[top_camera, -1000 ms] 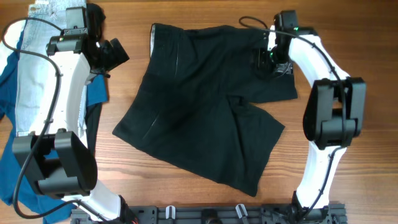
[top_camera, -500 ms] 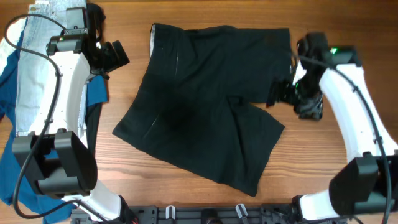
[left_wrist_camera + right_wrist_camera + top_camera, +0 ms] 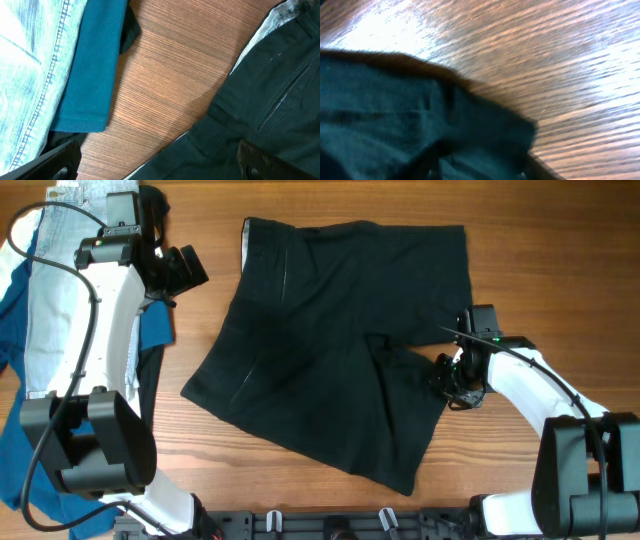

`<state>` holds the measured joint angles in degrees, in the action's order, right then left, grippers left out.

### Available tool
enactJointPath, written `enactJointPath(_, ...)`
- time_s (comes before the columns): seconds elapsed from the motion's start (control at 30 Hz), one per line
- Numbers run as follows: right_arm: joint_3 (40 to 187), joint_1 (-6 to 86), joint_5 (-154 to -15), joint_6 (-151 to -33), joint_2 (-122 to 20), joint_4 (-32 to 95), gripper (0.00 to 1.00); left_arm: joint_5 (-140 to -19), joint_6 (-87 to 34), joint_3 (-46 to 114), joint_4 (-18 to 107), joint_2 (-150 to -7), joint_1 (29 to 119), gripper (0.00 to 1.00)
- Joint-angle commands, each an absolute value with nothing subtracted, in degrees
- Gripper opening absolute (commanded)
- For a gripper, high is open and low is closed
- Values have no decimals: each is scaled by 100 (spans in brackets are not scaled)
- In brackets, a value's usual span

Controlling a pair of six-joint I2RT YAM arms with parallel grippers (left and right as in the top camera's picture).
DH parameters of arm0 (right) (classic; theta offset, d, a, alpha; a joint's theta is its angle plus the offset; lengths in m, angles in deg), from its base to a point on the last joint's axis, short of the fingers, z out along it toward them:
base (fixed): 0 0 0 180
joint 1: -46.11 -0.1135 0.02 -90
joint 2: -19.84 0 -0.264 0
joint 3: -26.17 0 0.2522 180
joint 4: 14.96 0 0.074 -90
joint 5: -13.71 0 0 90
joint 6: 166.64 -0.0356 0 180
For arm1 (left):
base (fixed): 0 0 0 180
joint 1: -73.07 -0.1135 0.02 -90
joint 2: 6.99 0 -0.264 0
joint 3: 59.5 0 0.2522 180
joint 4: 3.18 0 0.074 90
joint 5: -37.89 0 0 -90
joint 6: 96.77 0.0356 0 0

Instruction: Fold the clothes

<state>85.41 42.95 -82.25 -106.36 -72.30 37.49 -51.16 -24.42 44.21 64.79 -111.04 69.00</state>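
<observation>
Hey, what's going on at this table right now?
Two robot arms are meant to fold black shorts, which lie spread flat and unfolded on the wooden table. The right gripper is down at the edge of one leg; whether it grips is unclear. The left gripper hovers open beside a pile of blue clothes.

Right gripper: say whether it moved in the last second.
Yes. The right gripper went down the overhead picture, from the black shorts' upper right part to their lower leg's right edge.
</observation>
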Motion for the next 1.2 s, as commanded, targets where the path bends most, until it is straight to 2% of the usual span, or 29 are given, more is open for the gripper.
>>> enactJointPath(0.0, 8488, 4529, -7694, -10809, -7186, 3743, 4, -5164, -2346, 4428, 6482, -11117, 6904, 100)
enactJointPath(0.07, 8668, 5080, -7436, -10623, -7186, 3784, 4, -5164, -2348, 4428, 6482, -11117, 6904, 100)
enactJointPath(0.17, 8904, 5698, -8286, -9447, -7186, 2823, 4, -5162, -2348, 4428, 6479, -11117, 6904, 100)
enactJointPath(0.23, 8912, 5779, -8341, -9215, -7204, 2084, 4, -5162, -2348, 4428, 6479, -11117, 6904, 100)
enactJointPath(0.33, 8921, 5777, -8343, -9121, -7409, 1636, 5, -5162, -2348, 4428, 6479, -11117, 6904, 100)
enactJointPath(0.37, 9002, 5777, -8389, -9123, -7435, 1784, 64, -5162, -2346, 4428, 6484, -11117, 6904, 100)
enactJointPath(0.4, 9212, 5777, -8430, -9158, -7409, 2106, 96, -5162, -2344, 4428, 6501, -11117, 6904, 100)
enactJointPath(0.43, 9538, 5777, -8459, -9191, -7359, 2556, 100, -5164, -2342, 4428, 6508, -11117, 6904, 100)
enactJointPath(0.57, 11454, 5775, -8734, -9213, -6799, 5306, 100, -5223, -2346, 4428, 7017, -10752, 6911, 98)
enactJointPath(0.6, 11669, 5775, -8953, -9276, -6688, 5662, 100, -5464, -2350, 4428, 7264, -10592, 6911, 98)
enactJointPath(0.73, 11610, 5775, -9687, -9960, -6428, 6805, 100, -6406, -2978, 4397, 8449, -10490, 6945, 98)
enactJointPath(0.83, 11527, 5775, -8826, -11075, -6415, 7732, 100, -6017, -4252, 3683, 8862, -10490, 7195, 95)
enactJointPath(0.93, 11509, 5768, -8454, -11281, -6415, 8046, 100, -5995, -5402, 2585, 8197, -10490, 7431, 92)
enactJointPath(1.0, 11319, 5764, -8459, -11285, -6415, 7996, 100, -6002, -5939, 1914, 7522, -10492, 7645, 86)
enactJointPath(1.17, 10115, 5753, -8747, -11307, -6415, 7476, 99, -5997, -6278, 1335, 7129, -10492, 7920, 80)
